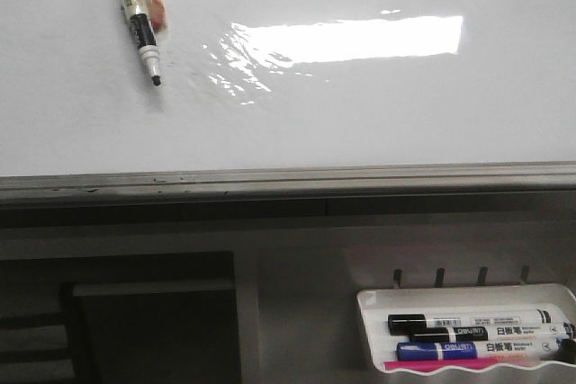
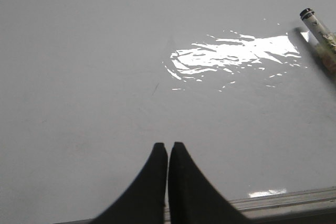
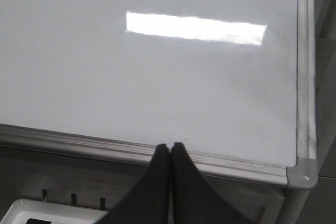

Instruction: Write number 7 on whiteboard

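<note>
Zero strokes on whiteboard; number 7 unwritten. Marker lies uncapped. Both tools pressed together, empty: left tool, right tool.

marker top cropped; tray cut off
</note>
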